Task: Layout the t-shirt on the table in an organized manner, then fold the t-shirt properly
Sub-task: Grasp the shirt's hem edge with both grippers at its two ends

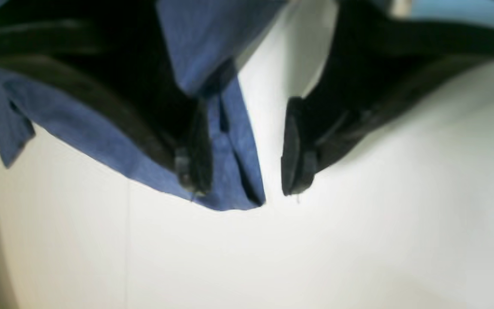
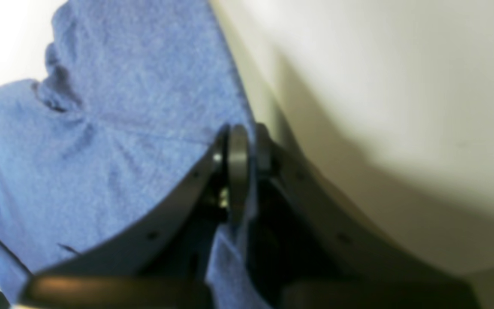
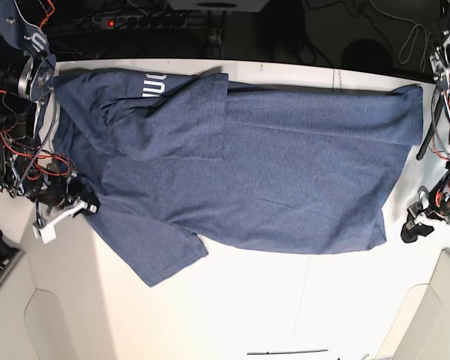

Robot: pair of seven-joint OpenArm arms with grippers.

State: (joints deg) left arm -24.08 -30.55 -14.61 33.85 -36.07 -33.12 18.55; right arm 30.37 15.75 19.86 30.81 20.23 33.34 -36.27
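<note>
The dark navy t-shirt (image 3: 285,172) lies spread across the table (image 3: 285,300), with white lettering (image 3: 151,84) showing on a folded-over flap at the back left. My right gripper (image 3: 86,204) sits at the shirt's left edge. In the right wrist view its jaws (image 2: 247,171) are shut, with the t-shirt (image 2: 122,128) fabric pinched between them. My left gripper (image 1: 245,184) stands open over the table (image 1: 358,236). A corner of the t-shirt (image 1: 234,150) lies under its left finger (image 1: 195,171). In the base view the left gripper (image 3: 414,229) is just off the shirt's front right corner.
Lighter rounded panels sit at the front corners (image 3: 60,322) (image 3: 435,300). A thin dark seam (image 3: 304,285) runs across the tabletop in front of the shirt. Cables and a power strip (image 3: 135,19) lie beyond the back edge. Both arm bases crowd the left and right sides.
</note>
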